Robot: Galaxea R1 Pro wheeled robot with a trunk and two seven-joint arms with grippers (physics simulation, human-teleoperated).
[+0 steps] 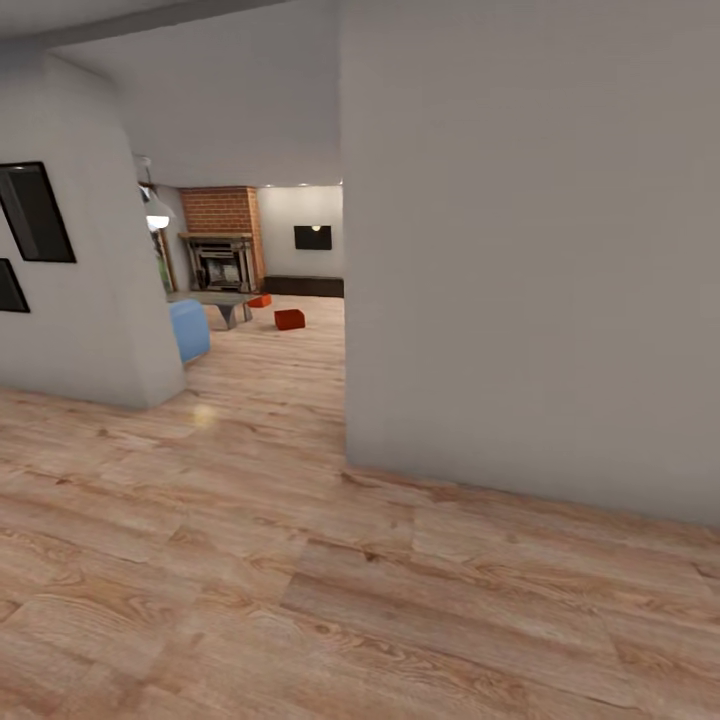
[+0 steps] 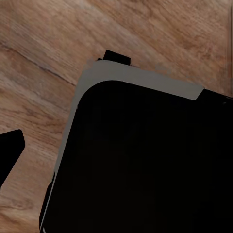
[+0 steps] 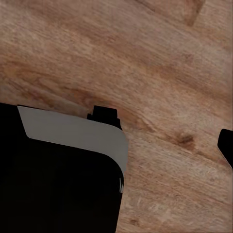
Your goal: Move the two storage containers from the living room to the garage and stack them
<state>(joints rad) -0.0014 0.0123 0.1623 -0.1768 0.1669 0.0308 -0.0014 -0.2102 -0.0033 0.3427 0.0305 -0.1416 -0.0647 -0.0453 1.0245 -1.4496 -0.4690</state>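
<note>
Wood-plank floor (image 1: 300,600) nearest, bare planks running up to a grey wall corner (image 1: 345,440) that blocks the right half of the head view. Past that corner, far off in the living room (image 1: 270,300), the two storage containers: one orange-red bin (image 1: 290,319) out on the planks, second one (image 1: 260,300) further back, just beside the low table (image 1: 222,299). Apart from each other, not stacked. Red-brick fireplace (image 1: 220,250) behind them, blue sofa (image 1: 188,330) at the near left, hanging lamp (image 1: 157,215) above it, dark frames (image 1: 35,212) on the left wall.

Wrist views look down on wood planks and the robot's dark base with grey trim (image 2: 141,77) (image 3: 77,131). Left end effector: a dark tip (image 2: 10,150) at the frame edge, can't tell if spread or pressed together. Right end effector: same, one dark sliver (image 3: 227,145), can't tell.

Progress: looks like nothing done yet. Both bins sit in the living room, robot well short of them. Left: reach, grab, carry to garage, stack.
</note>
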